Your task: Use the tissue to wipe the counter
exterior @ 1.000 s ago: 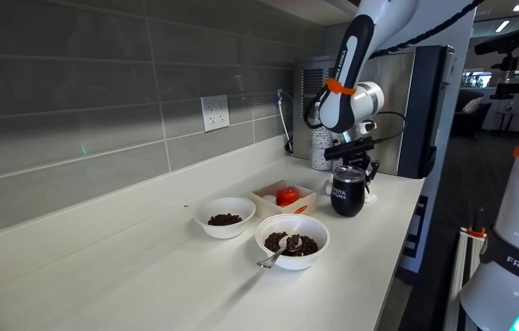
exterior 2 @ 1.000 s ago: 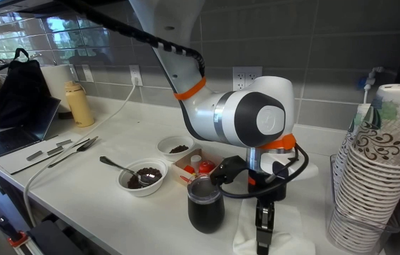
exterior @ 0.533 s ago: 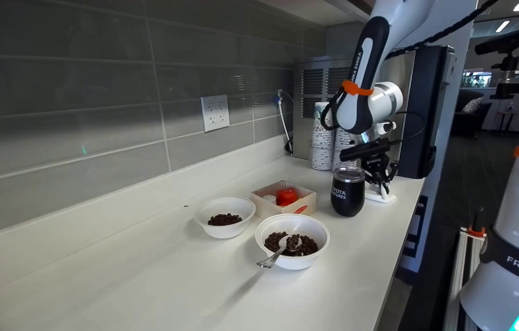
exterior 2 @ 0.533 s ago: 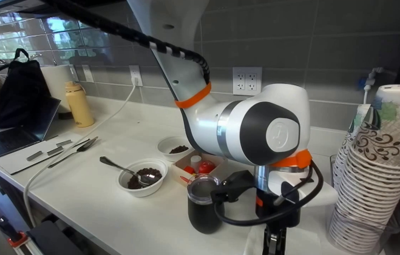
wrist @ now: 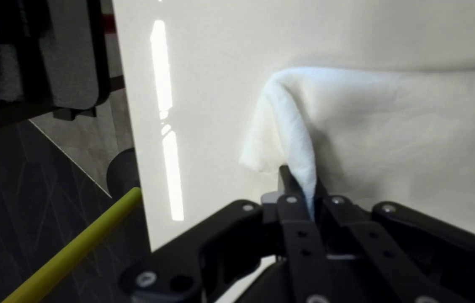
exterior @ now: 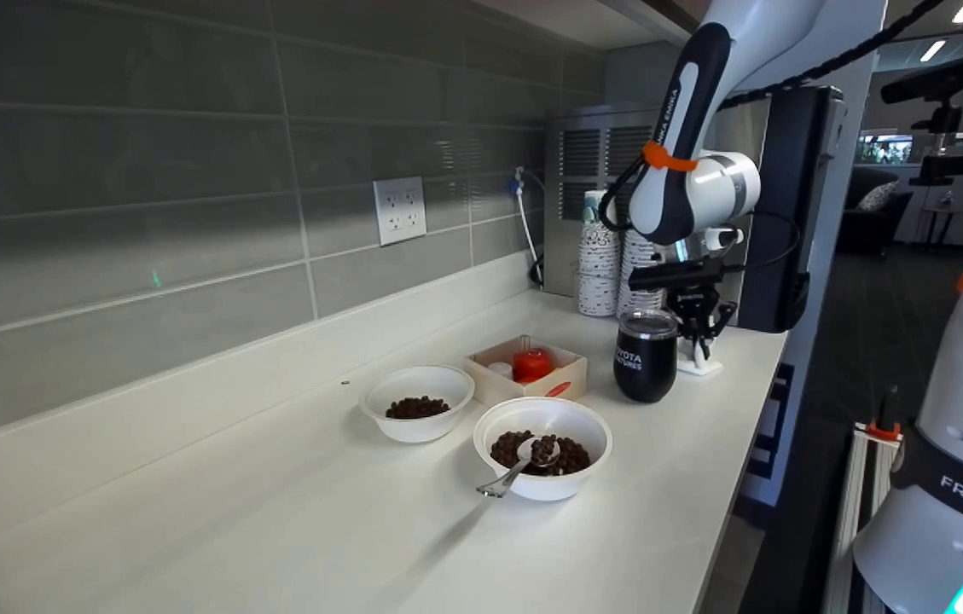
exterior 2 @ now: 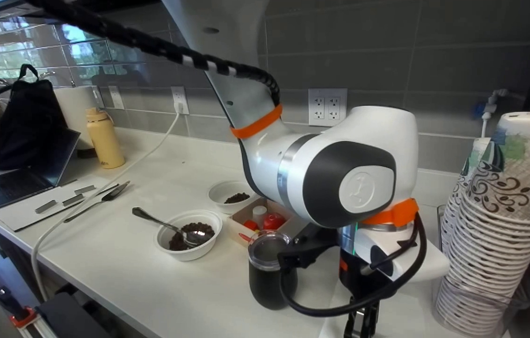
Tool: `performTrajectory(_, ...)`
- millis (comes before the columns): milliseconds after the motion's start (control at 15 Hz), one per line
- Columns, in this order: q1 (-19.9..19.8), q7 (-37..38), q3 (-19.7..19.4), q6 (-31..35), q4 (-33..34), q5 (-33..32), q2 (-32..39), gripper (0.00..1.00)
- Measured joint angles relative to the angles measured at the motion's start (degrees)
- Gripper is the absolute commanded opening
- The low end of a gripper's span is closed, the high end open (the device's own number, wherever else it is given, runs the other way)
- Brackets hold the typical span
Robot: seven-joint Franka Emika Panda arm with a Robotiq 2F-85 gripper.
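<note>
"Tissue (wrist: 388, 126) first—where does it lie?"

"Across the right half of the wrist view, mostly resting on the desk (wrist: 212, 118), with one raised fold just right of the middle and the sheet running out of frame at the right. In an exterior view, right of centre, it is a small white patch just beside the black tumbler (exterior: 645, 364)."

"And the gripper (wrist: 303, 183)?"

"Lower middle of the wrist view, clenched on that fold."

"So which step is this?"

"Wiping, I'd judge: the grasp looks made and the paper is down. Whether it presses hard enough to clean, or how much is done, I can't tell."

"And the next move?"

"A low, level sweep with the fold pinched tight, so the sheet trails flat rather than bunching. I'd stay inside the desk's edge, down the left of the wrist view, and give the tumbler room—it stands near enough to be nudged. The lower bowl (exterior: 551, 488), below centre in an exterior view, should matter only on a long stroke."
</note>
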Motion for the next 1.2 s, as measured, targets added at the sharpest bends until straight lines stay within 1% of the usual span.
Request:
performTrajectory(267,-0.09,-2.61,4.11,5.54,0.32,6.22,-0.04,0.02)
performTrajectory(533,0.25,-5.33,8.65,8.69,3.05,11.56,0.70,0.02)
performTrajectory(1000,1.04,-9.27,12.99,9.52,12.89,15.20,5.00,0.02)
performTrajectory(1200,1.85,-11.90,14.17,9.47,15.50,15.68,5.34,0.02)
